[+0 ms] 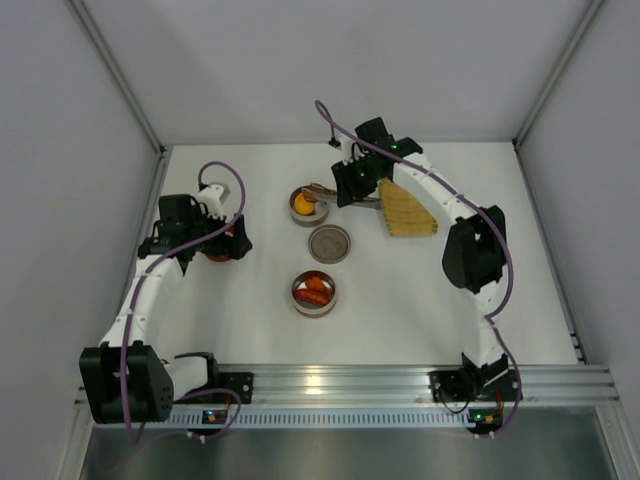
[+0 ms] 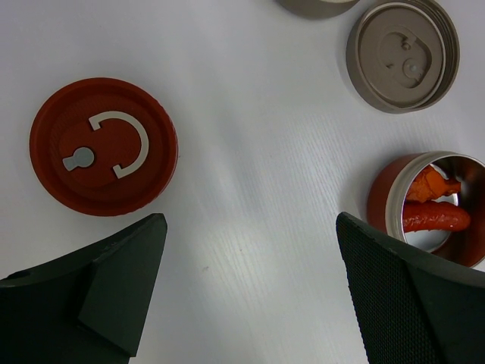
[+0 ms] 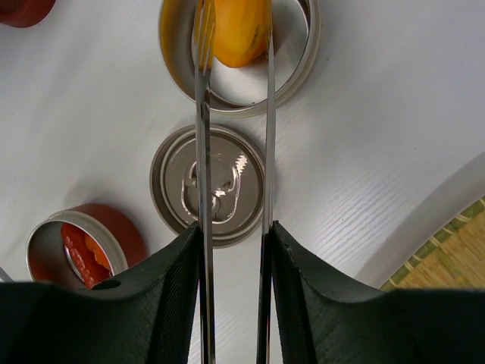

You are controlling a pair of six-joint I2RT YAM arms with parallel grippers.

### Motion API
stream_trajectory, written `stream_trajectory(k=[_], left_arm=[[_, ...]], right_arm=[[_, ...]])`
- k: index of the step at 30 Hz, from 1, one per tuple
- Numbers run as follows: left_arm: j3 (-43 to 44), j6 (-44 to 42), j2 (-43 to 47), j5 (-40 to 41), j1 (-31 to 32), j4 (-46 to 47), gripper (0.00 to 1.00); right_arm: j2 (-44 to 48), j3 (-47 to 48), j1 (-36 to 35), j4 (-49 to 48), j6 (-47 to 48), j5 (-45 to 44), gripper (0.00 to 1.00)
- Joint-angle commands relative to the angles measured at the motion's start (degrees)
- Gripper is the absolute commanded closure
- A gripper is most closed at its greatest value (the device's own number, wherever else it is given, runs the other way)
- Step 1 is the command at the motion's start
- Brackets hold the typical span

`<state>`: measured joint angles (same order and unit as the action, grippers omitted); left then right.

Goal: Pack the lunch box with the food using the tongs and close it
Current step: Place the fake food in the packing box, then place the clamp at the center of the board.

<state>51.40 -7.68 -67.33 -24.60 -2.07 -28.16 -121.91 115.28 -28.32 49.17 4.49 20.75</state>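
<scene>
Silver tongs (image 3: 203, 152) sit pinched in the right claw (image 3: 235, 296), with one slim arm lying against the inner face of each black finger (image 3: 174, 296); the two arms run side by side out from the claw, pass over the grey lid (image 3: 170, 182) and reach into the silver-rimmed tin (image 3: 292, 76); the round orange-yellow piece (image 3: 239, 30) lies inside that tin, between the two tong arms (the wrist view is cut off at its top edge, so I cannot tell whether the tips press on it); seen from above, this claw hangs over the far middle of the white table (image 1: 480, 300), with the woven yellow tray (image 1: 408, 210) just beside it on the right and partly under the arm; the grey lid lies flat between the two tins, apart from both; the red tin (image 1: 314, 293) stands nearer the arm bases, open, and holds a glossy red sausage and an orange piece side by side

On the left side of the table the left claw (image 2: 250, 288) is spread wide with nothing between its fingers; it hovers above bare table; the red lid (image 2: 104, 146) lies flat just beyond its left finger, top side up, showing a pale hook-shaped ring; the red tin shows just beside its right finger, and the grey lid lies farther out on the same side
</scene>
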Motion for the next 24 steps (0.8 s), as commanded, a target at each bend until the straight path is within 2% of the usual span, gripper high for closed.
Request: stream_trajectory(k=[1,9,16,24], left_arm=[[0.0,-1.0,1.5,-0.4,-0.2,1.3,0.02],[0.4,-0.9,1.4,-0.2,-0.2,1.1,0.02],[0.8,-0.9,1.6,-1.0,-0.2,0.8,0.02],[1.0,-0.8,1.9,-1.3,-0.3,0.5,0.01]], right_arm=[[5.5,2.8,0.3,-1.9,0.3,0.2,0.61],[7.7,2.8,2.6,-0.7,0.7,0.7,0.61],[13.8,-3.7,7.9,-0.8,0.3,3.0,0.61],[21.3,-12.2,23.1,-0.3,2.9,7.4,0.62]])
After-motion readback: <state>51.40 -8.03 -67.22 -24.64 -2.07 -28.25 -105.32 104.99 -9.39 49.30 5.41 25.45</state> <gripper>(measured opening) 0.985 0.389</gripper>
